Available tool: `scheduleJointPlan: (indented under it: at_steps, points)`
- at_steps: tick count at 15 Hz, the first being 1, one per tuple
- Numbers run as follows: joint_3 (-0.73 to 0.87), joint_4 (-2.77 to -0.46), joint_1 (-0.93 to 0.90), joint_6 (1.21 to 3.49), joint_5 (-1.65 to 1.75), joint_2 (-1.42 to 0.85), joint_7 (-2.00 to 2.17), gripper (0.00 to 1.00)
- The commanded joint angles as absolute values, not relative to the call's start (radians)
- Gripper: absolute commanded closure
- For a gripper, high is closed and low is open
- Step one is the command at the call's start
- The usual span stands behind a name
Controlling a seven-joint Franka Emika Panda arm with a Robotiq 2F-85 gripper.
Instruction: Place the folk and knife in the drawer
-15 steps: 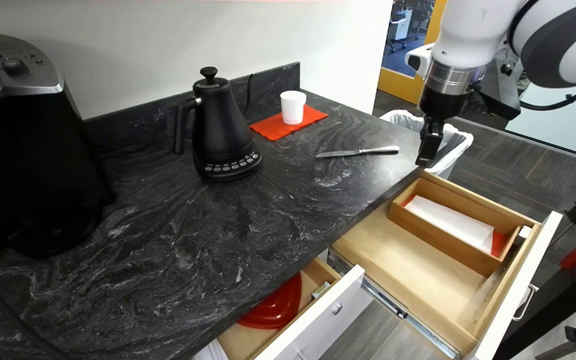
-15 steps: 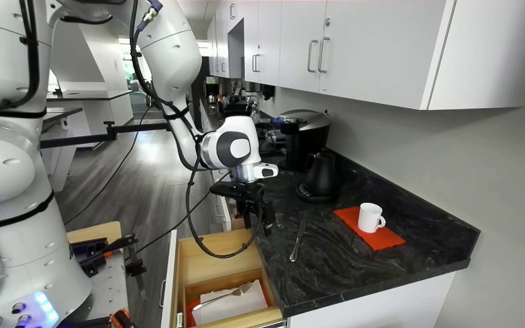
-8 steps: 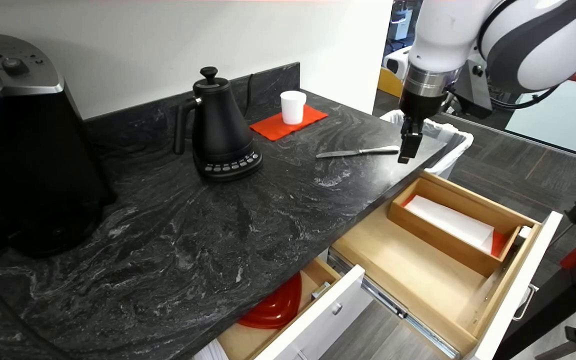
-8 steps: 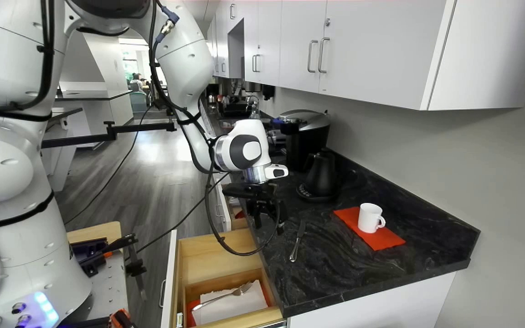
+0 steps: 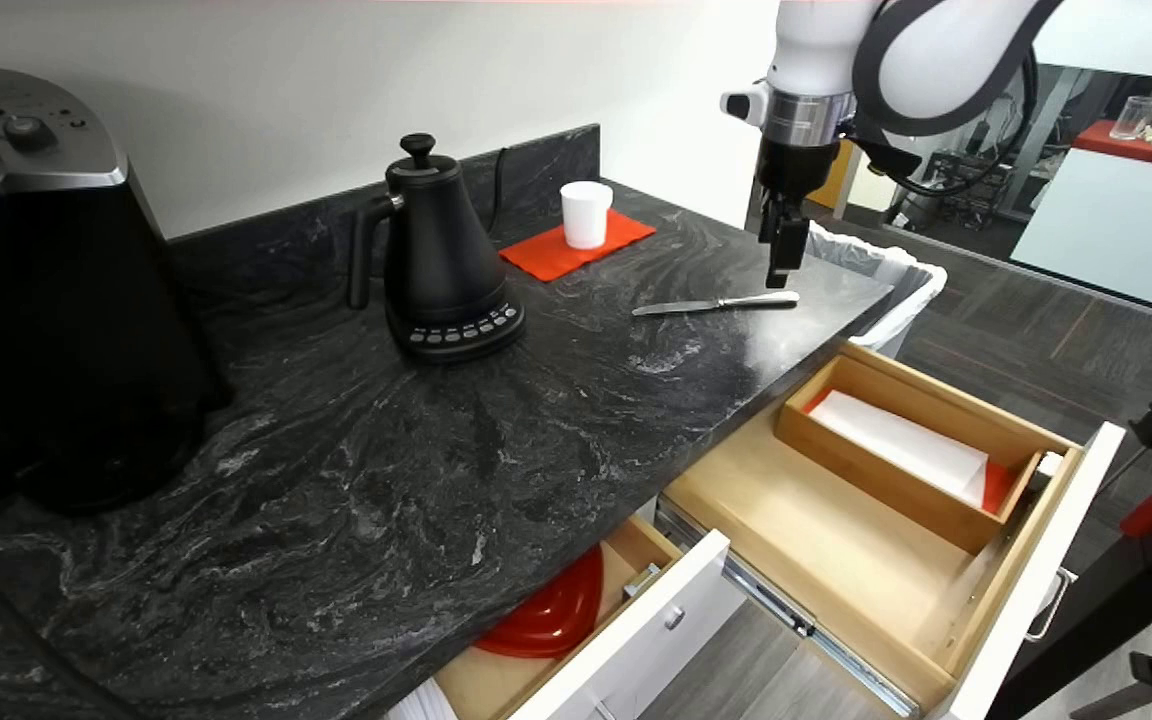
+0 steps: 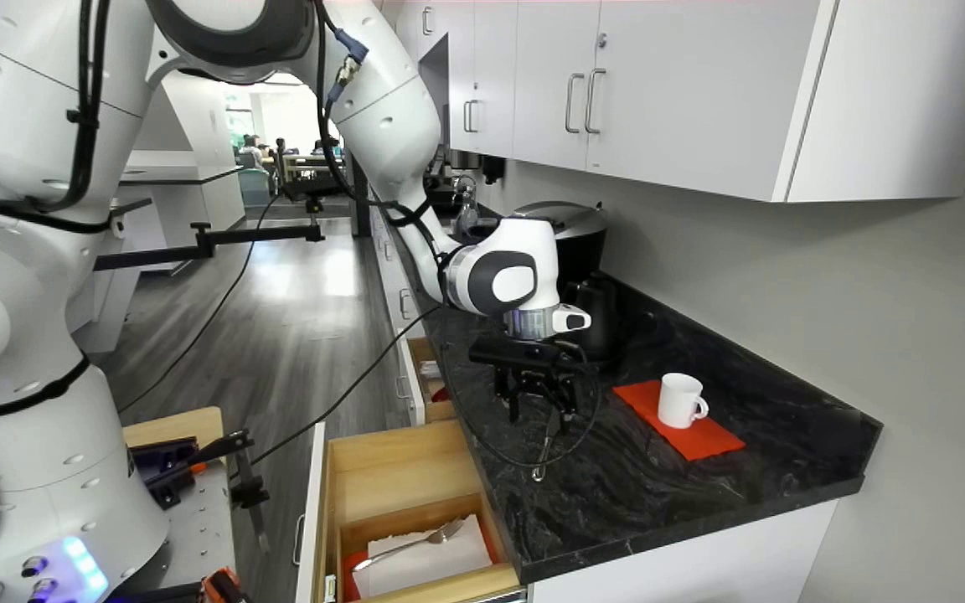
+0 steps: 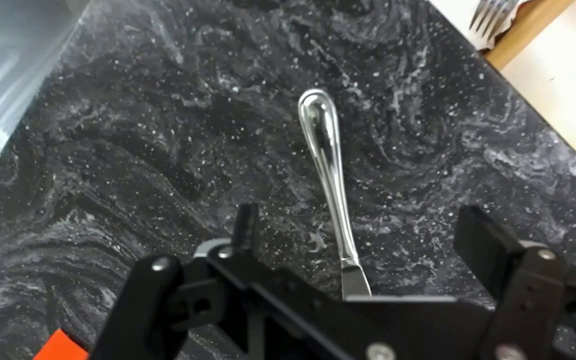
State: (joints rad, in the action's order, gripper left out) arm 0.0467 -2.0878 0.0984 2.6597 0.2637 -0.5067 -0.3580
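In an exterior view the camera looks down over the counter point(image 5: 356, 500) from near the coffee maker point(image 5: 66, 300); in an exterior view with the arm point(image 6: 399, 138) close by, it faces back from the far end. Both share the drawer point(image 5: 816, 510) and cup point(image 5: 586, 215); the wrist view looks steeply down on the knife point(image 7: 334, 190) from close above.

Silver knife point(image 7: 337, 197), silver fork point(image 7: 495, 11), pale-swirled black counter point(image 5: 376, 460)

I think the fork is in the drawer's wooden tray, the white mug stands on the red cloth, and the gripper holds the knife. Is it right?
The last part is wrong: the wrist view shows the gripper open and the knife lying on the counter. The fork and mug are as you say.
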Motion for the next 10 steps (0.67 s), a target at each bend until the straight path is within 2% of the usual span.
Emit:
scheduleJointPlan:
  at_steps: [1, 6, 10]
  points:
    - [-0.032, -1.926, 0.194, 2.53, 0.195, -0.589, -0.555, 0.0]
    - [-0.057, -1.696, 0.213, 2.357, 0.168, -0.738, -0.709, 0.0]
    - [-0.059, -1.6, 0.201, 2.28, 0.169, -0.816, -0.757, 0.0]
